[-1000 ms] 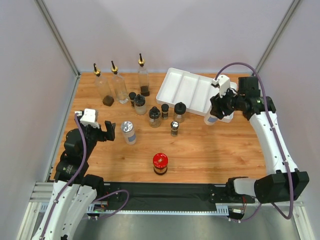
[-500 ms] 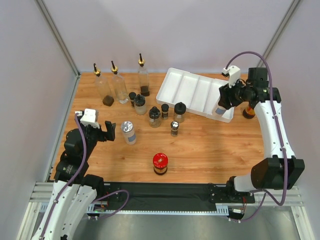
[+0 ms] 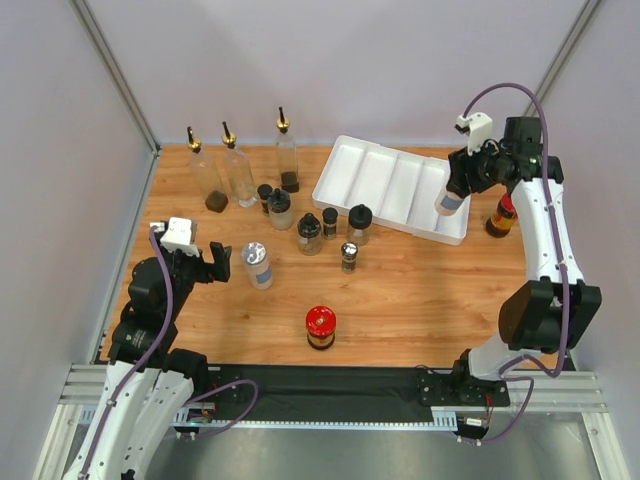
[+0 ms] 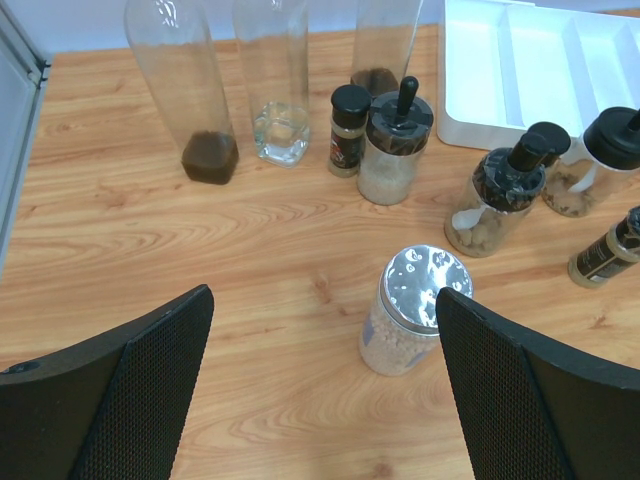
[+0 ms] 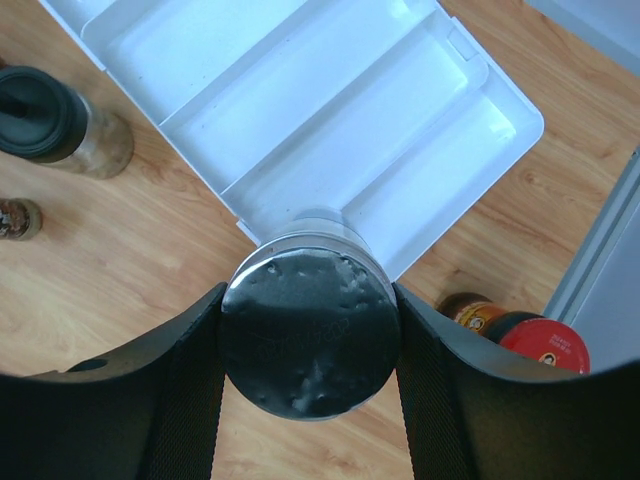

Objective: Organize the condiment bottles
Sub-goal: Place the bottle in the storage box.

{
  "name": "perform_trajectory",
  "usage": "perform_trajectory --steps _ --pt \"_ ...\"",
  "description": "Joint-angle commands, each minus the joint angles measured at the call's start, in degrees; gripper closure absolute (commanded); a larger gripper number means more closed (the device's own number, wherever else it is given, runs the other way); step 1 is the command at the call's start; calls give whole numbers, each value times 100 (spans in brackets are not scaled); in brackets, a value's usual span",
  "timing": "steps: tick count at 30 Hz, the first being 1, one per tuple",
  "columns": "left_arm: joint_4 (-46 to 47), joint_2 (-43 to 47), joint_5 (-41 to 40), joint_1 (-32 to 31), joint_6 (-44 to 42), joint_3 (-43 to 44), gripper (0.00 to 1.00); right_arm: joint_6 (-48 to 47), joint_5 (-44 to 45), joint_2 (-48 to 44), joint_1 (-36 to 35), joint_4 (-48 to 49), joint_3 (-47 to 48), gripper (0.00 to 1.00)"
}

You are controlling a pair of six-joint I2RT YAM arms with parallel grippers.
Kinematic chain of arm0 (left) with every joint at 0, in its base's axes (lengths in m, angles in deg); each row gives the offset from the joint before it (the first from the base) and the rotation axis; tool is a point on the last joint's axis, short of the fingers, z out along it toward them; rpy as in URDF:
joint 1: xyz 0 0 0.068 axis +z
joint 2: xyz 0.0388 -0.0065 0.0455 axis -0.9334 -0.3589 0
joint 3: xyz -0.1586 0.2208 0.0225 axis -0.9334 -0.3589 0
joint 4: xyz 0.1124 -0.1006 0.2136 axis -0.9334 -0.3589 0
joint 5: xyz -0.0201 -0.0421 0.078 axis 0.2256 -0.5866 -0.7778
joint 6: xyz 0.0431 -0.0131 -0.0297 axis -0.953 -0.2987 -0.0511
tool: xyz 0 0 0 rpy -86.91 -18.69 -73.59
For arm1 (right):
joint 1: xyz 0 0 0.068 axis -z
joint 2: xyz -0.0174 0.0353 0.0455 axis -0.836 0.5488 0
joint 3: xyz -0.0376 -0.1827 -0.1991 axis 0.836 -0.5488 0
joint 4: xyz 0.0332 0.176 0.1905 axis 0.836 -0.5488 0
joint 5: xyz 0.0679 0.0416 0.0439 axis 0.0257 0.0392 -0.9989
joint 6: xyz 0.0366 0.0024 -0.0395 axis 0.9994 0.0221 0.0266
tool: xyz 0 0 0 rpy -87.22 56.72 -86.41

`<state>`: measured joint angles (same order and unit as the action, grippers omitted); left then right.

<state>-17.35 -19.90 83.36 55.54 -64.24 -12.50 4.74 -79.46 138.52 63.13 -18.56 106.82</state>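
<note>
Pale grey walls (image 3: pixel 330 60) close in a wooden worktop (image 3: pixel 430 300), with a white divided tray (image 3: pixel 375 180) lying at an angle toward its far right. The right hand (image 3: pixel 457 190) is closed partway around a silver-lidded shaker (image 5: pixel 308 335), one finger pressed against each side of the lid. It holds the shaker tilted over the tray's right-hand end; whether the base touches the tray I cannot tell. Just past that end of the tray, on the wood, stands a red-lidded jar (image 3: pixel 503 213).

The left hand (image 4: pixel 322 400) hangs well above the left of the worktop, its fingers spread wide with nothing between them. A second shaker (image 4: pixel 412 312) with a silver lid stands upright just ahead of it. Along the far left, three tall clear bottles (image 3: pixel 238 170) stand in a row, two of them with dark dregs at the bottom. Between them and the tray, a loose cluster of black-capped jars (image 3: pixel 309 233) stands upright, none touching the tray. A second red-lidded jar (image 3: pixel 320 327) stands alone near the front edge, well apart from the rest.
</note>
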Motion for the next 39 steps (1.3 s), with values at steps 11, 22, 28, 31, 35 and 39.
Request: perform_trajectory --steps 11,22,28,31,35,39 --pt "-26 -51 -22 -10 -88 69 0 637 1005 1288 97 1547 1247 91" --pt "-35 -175 -22 -10 -123 78 0 804 1392 2537 184 1898 2258 90" --pt "-44 -227 -13 -10 -132 86 0 875 1428 3047 246 2004 2592 86" --pt "-44 -245 -4 -10 -132 86 0 892 1428 3240 264 2030 2672 84" --pt "-53 -245 -13 -10 -141 78 0 945 1384 3425 299 2031 2681 79" --pt "-44 -271 4 -10 -141 86 0 989 1331 3522 317 2031 2628 58"
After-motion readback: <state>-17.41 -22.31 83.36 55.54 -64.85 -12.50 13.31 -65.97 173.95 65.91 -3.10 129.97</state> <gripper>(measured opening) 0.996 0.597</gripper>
